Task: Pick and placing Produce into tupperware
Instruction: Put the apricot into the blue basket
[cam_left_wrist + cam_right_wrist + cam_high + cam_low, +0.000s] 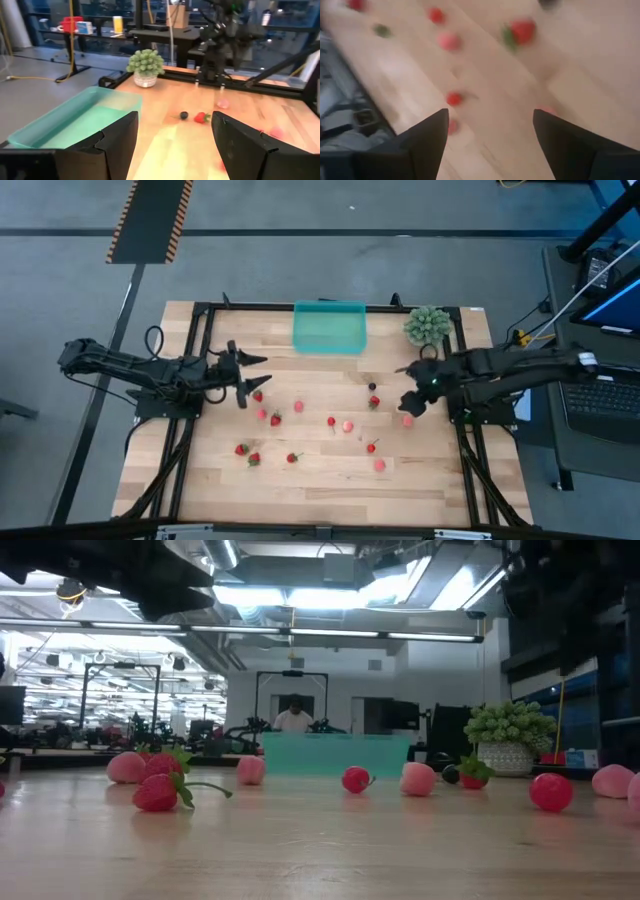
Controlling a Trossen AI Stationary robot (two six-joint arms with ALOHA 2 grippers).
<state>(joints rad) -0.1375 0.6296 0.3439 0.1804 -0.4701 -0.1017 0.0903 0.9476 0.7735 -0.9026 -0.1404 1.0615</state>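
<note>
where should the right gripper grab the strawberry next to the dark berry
Pinch the red body of the strawberry across its width, coming straight down from above. It lies loose on the table, small and rounded, with the dark berry close beside it, so fingers should straddle it clear of that side. The open right gripper is nearest.

- A light wooden table [330,480] of planked boards, edged by a black metal frame [200,310].
- A spiky green plant ball [428,326] sits at the table's far right corner; the low view shows it in a small pale pot [503,757].
- Grey floor around the table, with a black mat bordered in orange-and-black stripes [150,220] beyond the far left.
- A laptop [600,395] on a stand to the right of the table, with a lit screen [615,305] beside it.
- In the low view, a person [293,715] sits far back in the room, seemingly at a desk; bright ceiling lights [330,595] run overhead.
</note>
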